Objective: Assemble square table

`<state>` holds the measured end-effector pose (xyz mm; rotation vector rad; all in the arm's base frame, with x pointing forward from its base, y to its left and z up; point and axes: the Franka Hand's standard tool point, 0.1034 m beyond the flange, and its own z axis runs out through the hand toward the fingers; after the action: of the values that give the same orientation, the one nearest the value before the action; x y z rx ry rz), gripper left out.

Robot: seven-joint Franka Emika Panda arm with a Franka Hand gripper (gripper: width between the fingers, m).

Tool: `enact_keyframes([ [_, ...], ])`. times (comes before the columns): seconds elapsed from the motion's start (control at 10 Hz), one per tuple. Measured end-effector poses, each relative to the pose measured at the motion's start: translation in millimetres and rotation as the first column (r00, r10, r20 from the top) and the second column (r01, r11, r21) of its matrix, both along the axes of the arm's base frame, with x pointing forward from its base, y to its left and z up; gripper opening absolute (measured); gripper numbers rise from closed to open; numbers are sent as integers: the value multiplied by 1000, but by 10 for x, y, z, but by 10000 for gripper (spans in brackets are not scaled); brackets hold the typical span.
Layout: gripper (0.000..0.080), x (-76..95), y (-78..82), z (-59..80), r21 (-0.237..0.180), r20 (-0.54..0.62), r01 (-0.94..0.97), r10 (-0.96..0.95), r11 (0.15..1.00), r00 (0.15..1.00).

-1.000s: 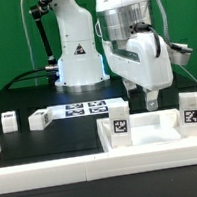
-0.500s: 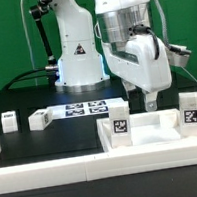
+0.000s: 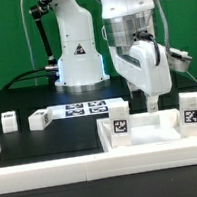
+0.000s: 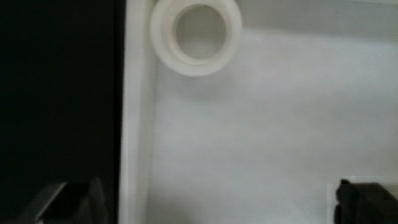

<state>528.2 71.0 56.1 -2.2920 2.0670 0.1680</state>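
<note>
Claw, jaws spread wide and holding nothing, hovers over the square table slab, likely aligning a grasp.

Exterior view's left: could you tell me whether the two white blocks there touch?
Apart. The exterior view shows black table between its leftmost block and the neighbouring block.

A green backdrop fills the space behind the scene. The black worktop is evenly lit, and a long white rail borders its near edge in the exterior view.
</note>
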Motion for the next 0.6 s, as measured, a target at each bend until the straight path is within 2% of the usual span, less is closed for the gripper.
enact_keyframes([
  [0.4,648,52,-42,-9,-18,60,-16,17,1000,998],
  [0.6,648,-9,-97,-67,-36,79,-33,36,999,996],
])
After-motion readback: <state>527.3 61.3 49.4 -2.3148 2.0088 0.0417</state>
